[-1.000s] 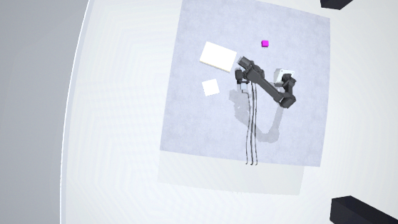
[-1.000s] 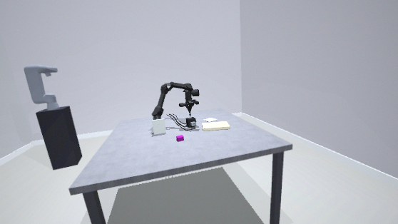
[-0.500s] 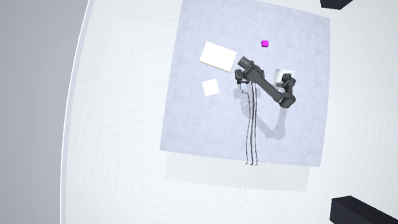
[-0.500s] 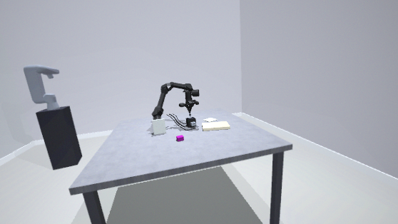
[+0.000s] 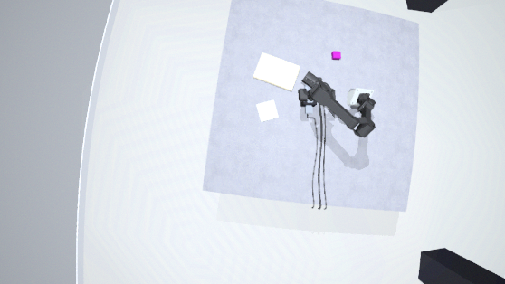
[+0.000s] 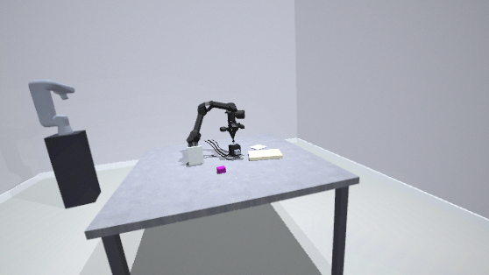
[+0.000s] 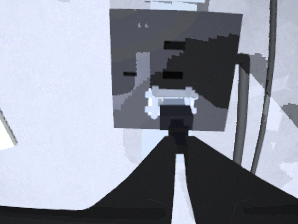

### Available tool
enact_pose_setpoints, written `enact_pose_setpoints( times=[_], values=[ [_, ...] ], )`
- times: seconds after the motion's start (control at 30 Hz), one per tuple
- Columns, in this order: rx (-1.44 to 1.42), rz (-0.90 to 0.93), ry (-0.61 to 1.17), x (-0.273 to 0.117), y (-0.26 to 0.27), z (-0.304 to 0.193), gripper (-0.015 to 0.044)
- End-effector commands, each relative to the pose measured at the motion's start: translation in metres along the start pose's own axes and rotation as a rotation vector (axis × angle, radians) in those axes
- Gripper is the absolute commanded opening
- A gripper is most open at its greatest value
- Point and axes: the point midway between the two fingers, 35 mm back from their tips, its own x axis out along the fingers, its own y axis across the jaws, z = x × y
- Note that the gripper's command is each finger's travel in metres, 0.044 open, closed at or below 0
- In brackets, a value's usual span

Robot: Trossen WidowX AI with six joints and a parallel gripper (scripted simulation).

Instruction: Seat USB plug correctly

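The power cube (image 6: pixel 232 151) (image 7: pixel 132 37) is dark grey, with black slots in its top in the wrist view. A pale bracket-like outline (image 7: pixel 172 93) lies near the lower edge of that top. The dark USB plug (image 7: pixel 176 116) stands at this outline, below the slots. My gripper (image 7: pixel 178 145) (image 6: pixel 233 140) points down over the cube and is shut on the plug. The plug's lower end is hidden from above, so its depth in the socket and which way round it sits cannot be told. In the top view the arm largely hides the cube.
Black cables (image 5: pixel 320 158) (image 7: pixel 242 110) run from the cube's area to the table edge. A cream-white slab (image 5: pixel 277 71) (image 6: pixel 265 155) and a thin white square (image 5: pixel 267 110) (image 6: pixel 258 147) lie near the cube. A magenta block (image 5: pixel 336 55) (image 6: pixel 221 170) and a white box (image 6: pixel 195 155) also stand on the table.
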Motion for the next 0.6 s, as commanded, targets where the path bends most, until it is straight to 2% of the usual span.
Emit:
enact_pose_setpoints(
  times=[0.0, 0.57],
  values=[
    [0.008, 0.0, 0.007, 0.0014, 0.0002, -0.0009, 0.0],
    [0.018, 0.001, 0.018, 0.0034, 0.0003, -0.0021, 0.0]
  ],
)
